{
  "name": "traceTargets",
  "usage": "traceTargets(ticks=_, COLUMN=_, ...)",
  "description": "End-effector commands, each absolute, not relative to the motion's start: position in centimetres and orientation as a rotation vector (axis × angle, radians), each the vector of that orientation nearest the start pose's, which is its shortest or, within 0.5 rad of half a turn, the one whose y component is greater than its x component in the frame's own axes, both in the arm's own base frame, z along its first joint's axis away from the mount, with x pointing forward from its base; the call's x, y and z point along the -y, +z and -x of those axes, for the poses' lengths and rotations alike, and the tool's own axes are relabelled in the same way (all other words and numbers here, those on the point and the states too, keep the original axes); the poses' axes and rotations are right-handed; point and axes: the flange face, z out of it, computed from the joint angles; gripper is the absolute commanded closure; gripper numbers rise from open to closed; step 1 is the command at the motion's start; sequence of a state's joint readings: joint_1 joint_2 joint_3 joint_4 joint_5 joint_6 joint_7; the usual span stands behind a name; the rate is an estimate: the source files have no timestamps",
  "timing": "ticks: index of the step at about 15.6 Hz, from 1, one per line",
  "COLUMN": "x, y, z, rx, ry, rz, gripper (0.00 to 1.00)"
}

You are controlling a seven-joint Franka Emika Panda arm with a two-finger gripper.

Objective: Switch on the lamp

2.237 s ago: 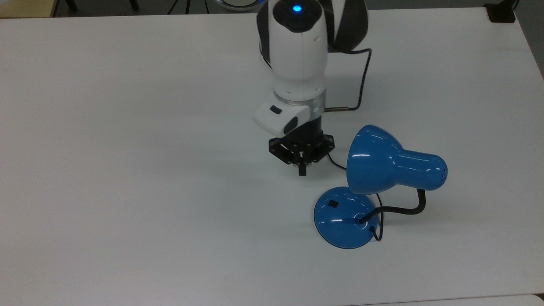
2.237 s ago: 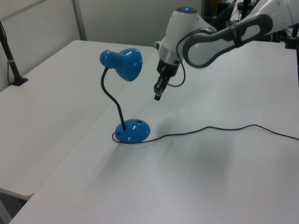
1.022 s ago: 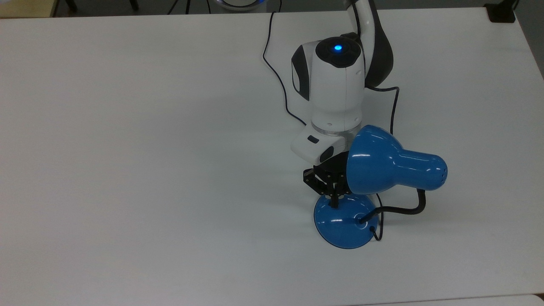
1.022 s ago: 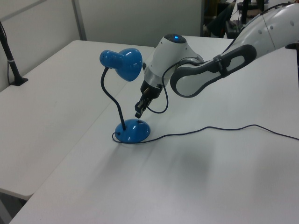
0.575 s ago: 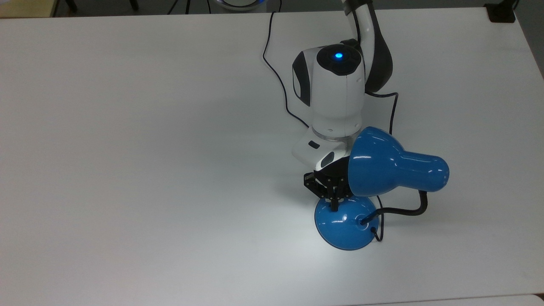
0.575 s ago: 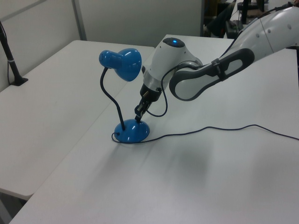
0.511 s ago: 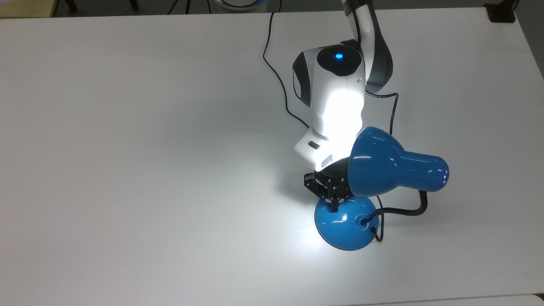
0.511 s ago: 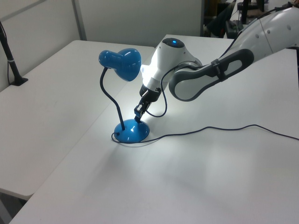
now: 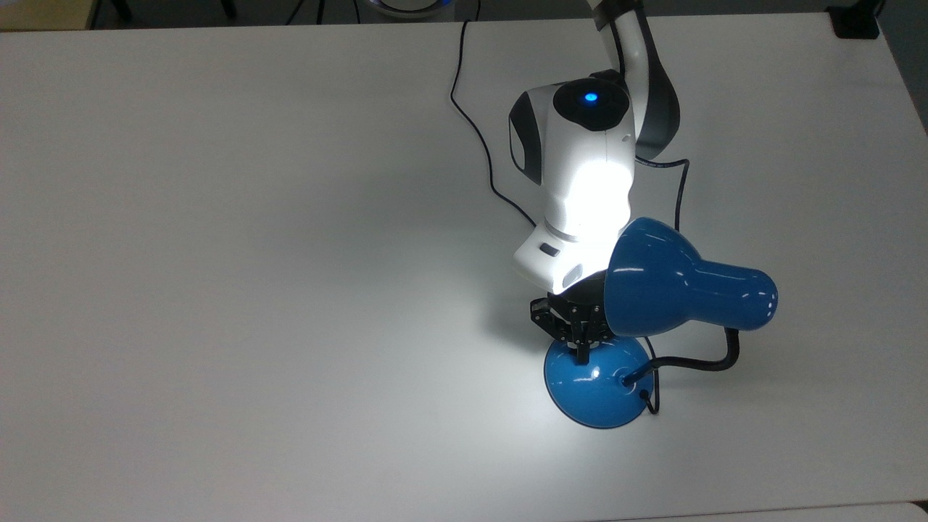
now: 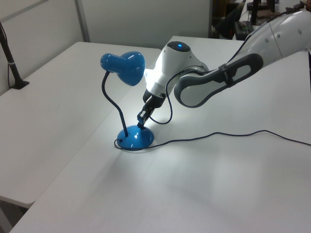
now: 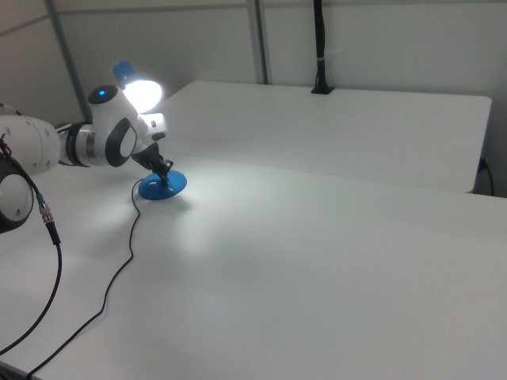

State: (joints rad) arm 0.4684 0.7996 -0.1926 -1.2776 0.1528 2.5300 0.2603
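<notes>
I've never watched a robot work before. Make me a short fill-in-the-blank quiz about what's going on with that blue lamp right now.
1. The lamp is switched ____.
2. The gripper touches the lamp's round ____.
3. The lamp's light falls on the robot's ____ arm.
4. The lamp's base stands on a ____ table.

Missing words: on; base; white; white

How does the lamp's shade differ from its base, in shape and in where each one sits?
The shade is bell-shaped and held up in the air on the black gooseneck; the base is a low round dome resting on the table. The shade glows with light in the right view; the base has the tool touching its top. Both are glossy blue.
</notes>
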Motion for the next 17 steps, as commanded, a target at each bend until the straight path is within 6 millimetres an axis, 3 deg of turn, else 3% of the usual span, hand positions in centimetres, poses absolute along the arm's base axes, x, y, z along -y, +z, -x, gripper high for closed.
traceTargets(ticks=1, x=-23.2, y=38.1, z=-71.6, rx=-0.060, ry=-0.679, rz=2.923, gripper=1.00)
traceTargets(ticks=3, x=-19.3, y=40.7, z=-69.6, rx=-0.097, ry=-0.616, rz=2.934, gripper=1.00)
traceTargets(ticks=5, x=-16.0, y=42.6, z=-67.0, rx=-0.021, ry=-0.430, rz=2.994, gripper=1.00)
traceTargets(ticks=8, x=-9.9, y=48.0, z=-63.4, rx=0.008, ry=-0.127, rz=3.059, gripper=1.00)
traceTargets(ticks=9, x=-7.8, y=49.9, z=-62.2, rx=0.037, ry=-0.070, rz=3.070, gripper=0.96)
traceTargets(ticks=10, x=-5.9, y=51.7, z=-61.0, rx=0.064, ry=-0.028, rz=3.075, gripper=0.84)
traceTargets(ticks=11, x=-3.7, y=53.6, z=-60.0, rx=0.082, ry=-0.017, rz=3.075, gripper=0.66)
traceTargets(ticks=13, x=-0.3, y=56.4, z=-58.1, rx=0.068, ry=-0.003, rz=3.070, gripper=0.00)
traceTargets(ticks=17, x=1.9, y=58.0, z=-56.7, rx=0.039, ry=0.053, rz=3.179, gripper=0.00)
